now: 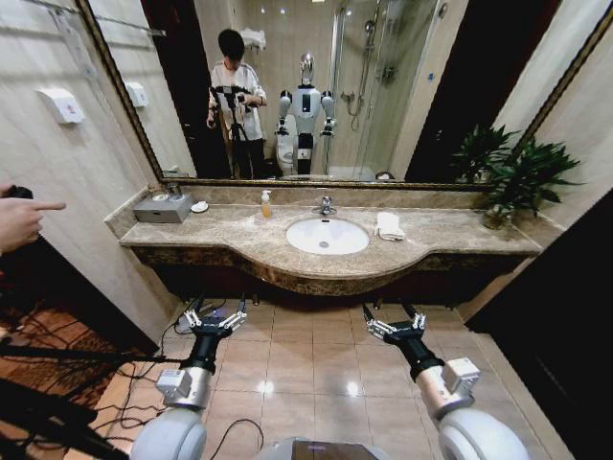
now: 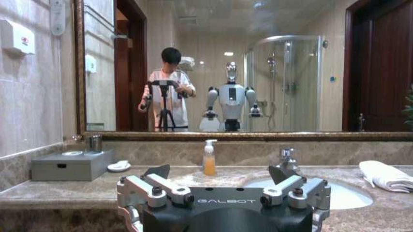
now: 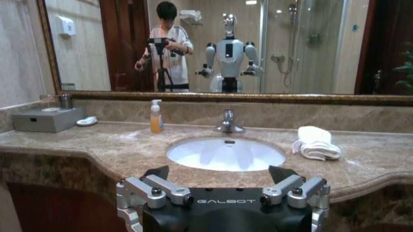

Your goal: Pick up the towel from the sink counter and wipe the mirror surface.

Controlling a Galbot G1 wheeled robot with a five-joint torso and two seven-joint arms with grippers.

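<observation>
Both hands hang low over the tiled floor short of the tabletop (image 1: pixel 239 235), the left hand (image 1: pixel 215 319) and the right hand (image 1: pixel 391 327) each with fingers spread wide and holding nothing. Beyond them, the folded white towel (image 1: pixel 389 226) lies on the marble just right of the basin (image 1: pixel 328 236), below the mirror (image 1: pixel 402 86).
</observation>
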